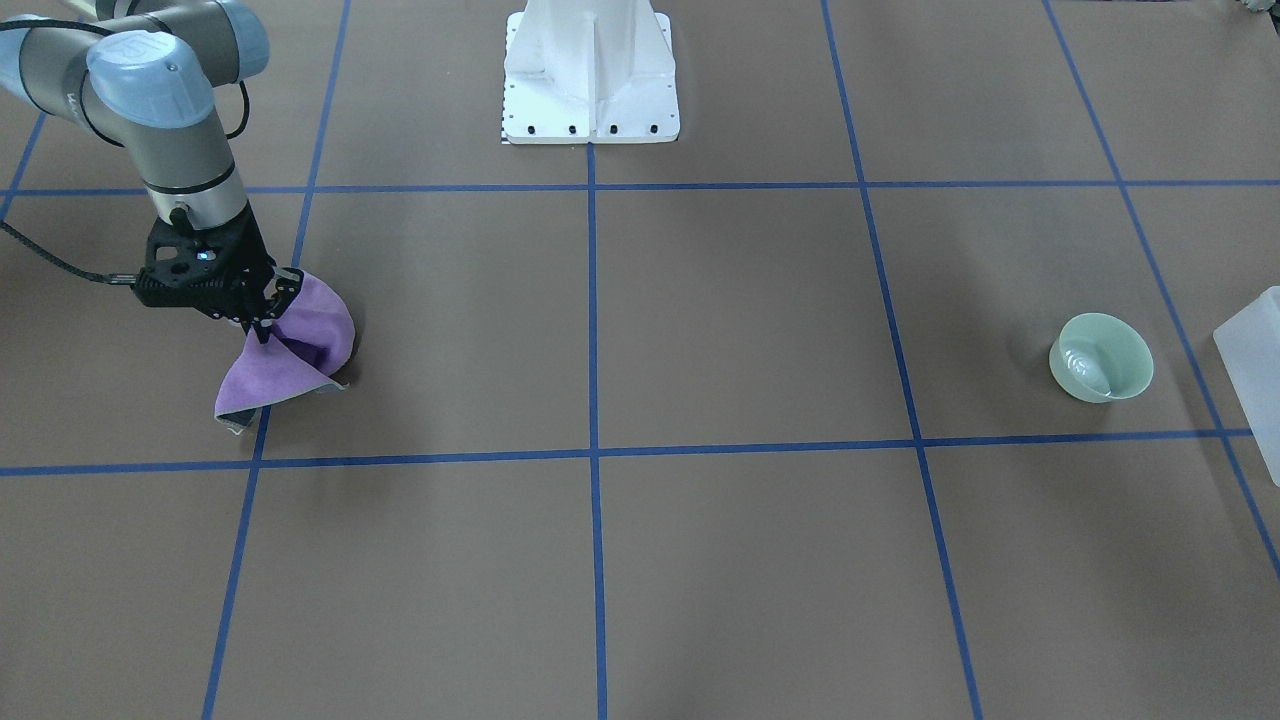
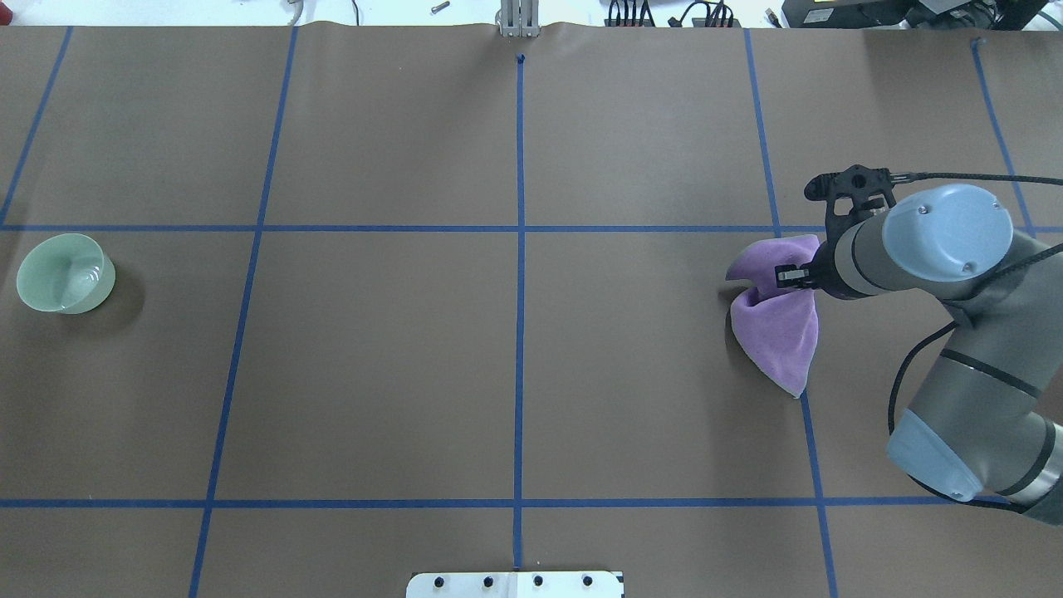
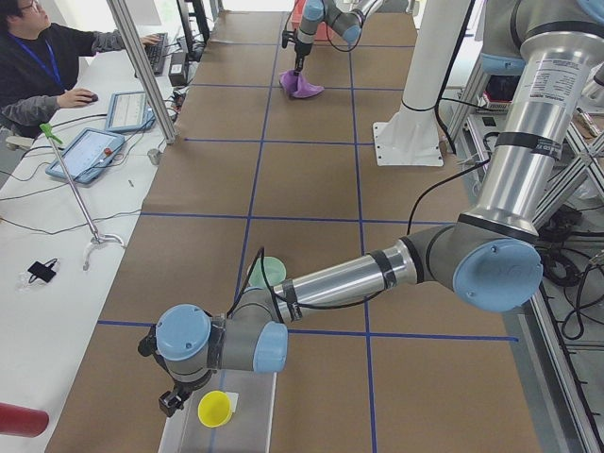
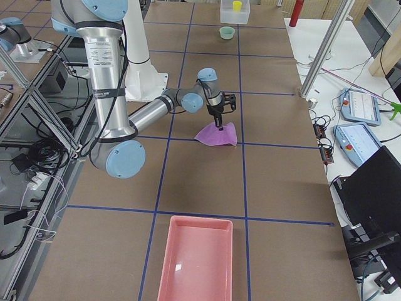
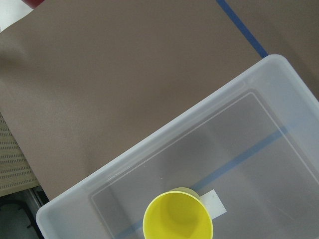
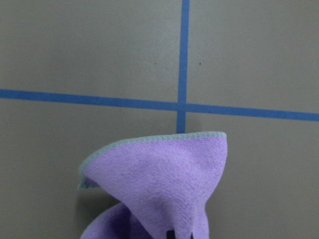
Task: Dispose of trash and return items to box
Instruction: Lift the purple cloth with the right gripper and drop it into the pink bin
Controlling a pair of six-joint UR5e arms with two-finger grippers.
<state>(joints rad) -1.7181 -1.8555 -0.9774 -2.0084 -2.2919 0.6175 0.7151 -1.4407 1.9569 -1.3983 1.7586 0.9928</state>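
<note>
My right gripper [image 1: 264,335] is shut on the middle of a purple cloth [image 1: 300,350] and pinches it up off the brown table, while the cloth's corners still rest on the surface. The gripper [image 2: 781,276] and cloth [image 2: 781,332] also show in the overhead view, and the cloth fills the bottom of the right wrist view [image 6: 159,179]. My left gripper [image 3: 170,401] hangs beside a clear plastic box [image 3: 250,415]; it is wide open. A yellow cup [image 5: 178,219] stands inside that box [image 5: 164,134].
A pale green bowl [image 2: 65,272] stands on the table near the clear box [image 1: 1250,370]. A pink tray [image 4: 195,263] lies at the table's end on my right. A red cylinder [image 4: 299,12] and an operator's desk are beside the table.
</note>
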